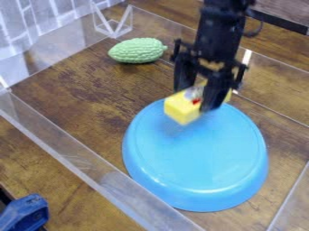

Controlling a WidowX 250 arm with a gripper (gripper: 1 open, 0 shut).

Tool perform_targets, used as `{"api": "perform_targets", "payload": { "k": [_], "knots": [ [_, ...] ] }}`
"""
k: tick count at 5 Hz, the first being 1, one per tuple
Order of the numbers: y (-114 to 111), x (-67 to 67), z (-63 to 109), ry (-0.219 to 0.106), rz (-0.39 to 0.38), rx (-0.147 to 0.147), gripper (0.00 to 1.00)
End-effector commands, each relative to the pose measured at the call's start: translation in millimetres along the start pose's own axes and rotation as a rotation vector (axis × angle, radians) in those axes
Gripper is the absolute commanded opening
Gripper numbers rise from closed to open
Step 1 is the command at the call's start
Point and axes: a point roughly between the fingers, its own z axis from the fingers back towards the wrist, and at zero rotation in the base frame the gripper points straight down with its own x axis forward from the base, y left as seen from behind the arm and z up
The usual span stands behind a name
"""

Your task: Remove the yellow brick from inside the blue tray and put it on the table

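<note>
Black and pointing steeply down, the pincer [197, 97] has its jaws closed tight on the brick [183, 108], which hangs from the fingertips in the air with nothing under it but the tray's back edge. The picture is blurred around the arm, so finer detail of the fingers is hard to read.

Mostly yellow, the brick is a small block, tilted a little, with its near lower corner the lowest point. A red patch shows on its upper face just where the fingers pinch it (any label or drawing there is too smeared to make out).

Below the pincer and stretching toward the viewer sits the tray [205, 176], a wide, round, shallow light-blue dish. Its inside shows only plain blue; the brick is above it, not touching it.

The tray rests on the table [85, 90], dark brown with a wood grain. To the upper left of the pincer, well apart from it, a bumpy green lump [135, 51] lies on the wood. Clear plastic walls [67, 144] run along the table's near-left and far-left edges.
</note>
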Motion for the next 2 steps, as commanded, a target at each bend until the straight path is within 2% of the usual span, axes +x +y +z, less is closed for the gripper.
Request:
{"api": "perform_targets", "payload": {
  "k": [1, 2],
  "knots": [
    [-8, -14.0, 44.4, -0.090, -0.017, 0.032, 0.00],
    [-11, -24.2, 35.7, -0.094, -0.009, 0.035, 0.00]
  ]
}}
